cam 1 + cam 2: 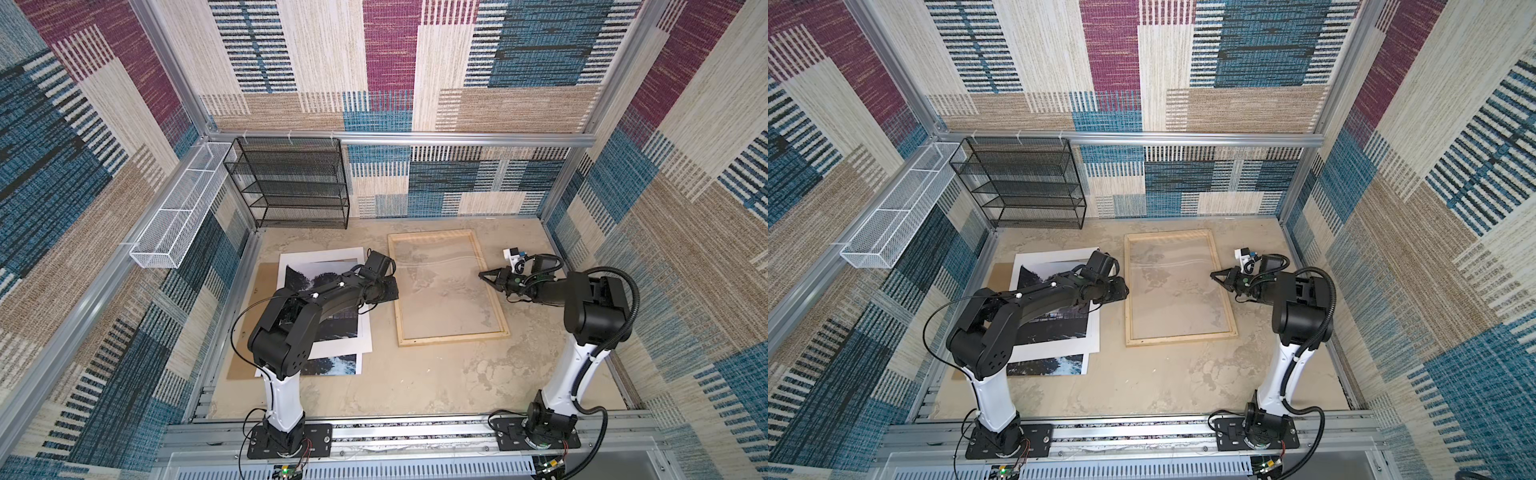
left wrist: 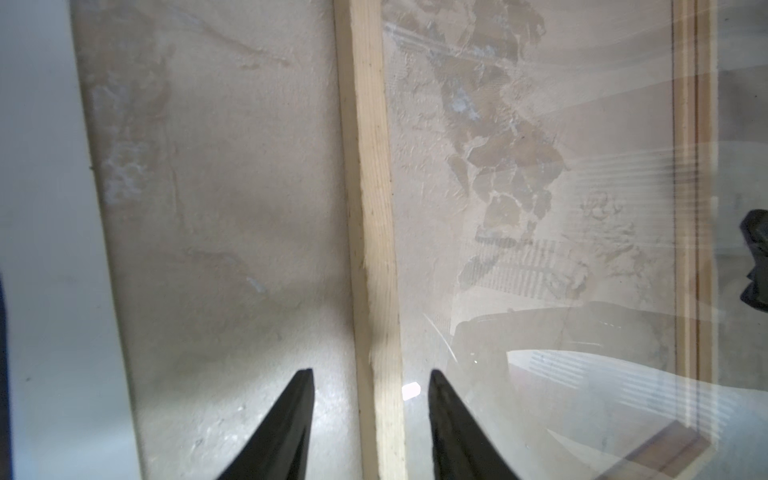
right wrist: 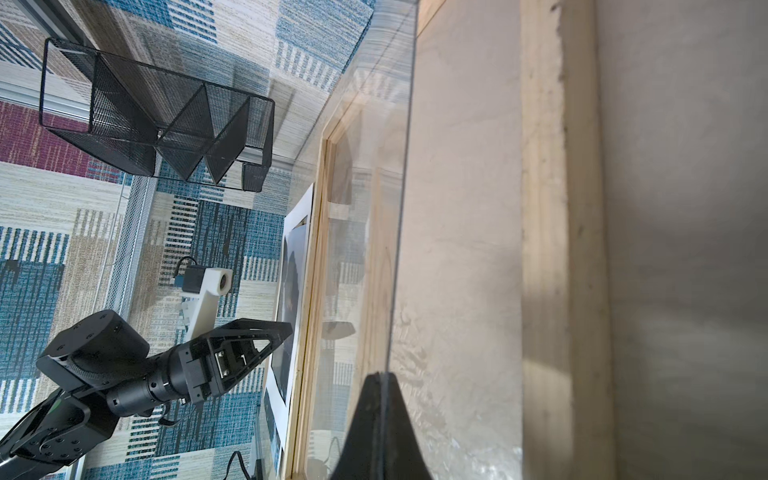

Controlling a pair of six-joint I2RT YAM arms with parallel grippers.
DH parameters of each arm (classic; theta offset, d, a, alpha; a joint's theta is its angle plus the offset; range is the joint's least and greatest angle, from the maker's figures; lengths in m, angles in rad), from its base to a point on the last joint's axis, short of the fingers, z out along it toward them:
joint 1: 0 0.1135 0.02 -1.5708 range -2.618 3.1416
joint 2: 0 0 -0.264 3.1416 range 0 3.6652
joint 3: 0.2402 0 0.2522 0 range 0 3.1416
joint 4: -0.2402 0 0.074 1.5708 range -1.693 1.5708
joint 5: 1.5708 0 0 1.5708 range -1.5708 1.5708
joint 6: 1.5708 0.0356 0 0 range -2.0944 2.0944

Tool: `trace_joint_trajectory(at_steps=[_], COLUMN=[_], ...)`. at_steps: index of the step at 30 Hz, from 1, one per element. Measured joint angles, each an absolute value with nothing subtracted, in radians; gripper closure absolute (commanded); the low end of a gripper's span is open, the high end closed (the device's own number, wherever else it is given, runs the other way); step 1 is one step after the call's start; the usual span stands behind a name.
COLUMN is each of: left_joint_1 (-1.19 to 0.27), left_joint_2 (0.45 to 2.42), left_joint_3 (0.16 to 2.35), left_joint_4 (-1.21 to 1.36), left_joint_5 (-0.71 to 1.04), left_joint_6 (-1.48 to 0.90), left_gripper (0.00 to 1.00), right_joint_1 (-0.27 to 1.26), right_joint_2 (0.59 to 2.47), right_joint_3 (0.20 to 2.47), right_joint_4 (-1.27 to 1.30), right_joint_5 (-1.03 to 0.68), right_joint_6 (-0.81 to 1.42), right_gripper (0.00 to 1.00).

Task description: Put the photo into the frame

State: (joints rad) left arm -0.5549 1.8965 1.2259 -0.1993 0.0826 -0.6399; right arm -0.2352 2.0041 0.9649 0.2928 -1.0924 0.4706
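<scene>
L pincer (image 2: pixel 370 370) spread astride frame (image 2: pixel 365 208)'s wood bar

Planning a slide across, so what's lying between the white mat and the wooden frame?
Just bare tabletop, seen in the left wrist view between the white mat and the frame; one finger of the left gripper reaches over it.

Flat on the table (image 1: pixel 415 382), right of the middle, the frame (image 1: pixel 453 337); left of it a stack: board (image 1: pixel 266 278) at the bottom, photo (image 1: pixel 332 365) on that, mat (image 1: pixel 320 257) on top, the photo's near end sticking out. Behind the stack, against the back wall, a shelf (image 1: pixel 291 183); on the left wall, a basket (image 1: pixel 178 208).
</scene>
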Motion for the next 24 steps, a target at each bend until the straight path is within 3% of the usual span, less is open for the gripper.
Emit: trace_joint_trajectory(at_steps=[24], left_joint_1=[-0.558], left_joint_2=[1.915], left_joint_3=[1.229], left_joint_4=[-0.213], left_joint_5=[0.082], left_joint_6=[-0.640], left_gripper=[0.56], right_joint_1=[-0.235], right_joint_2=[2.022], right_joint_3=[1.007], right_joint_4=[0.202], right_joint_5=[-1.118], right_joint_6=[0.395], right_gripper=[1.00])
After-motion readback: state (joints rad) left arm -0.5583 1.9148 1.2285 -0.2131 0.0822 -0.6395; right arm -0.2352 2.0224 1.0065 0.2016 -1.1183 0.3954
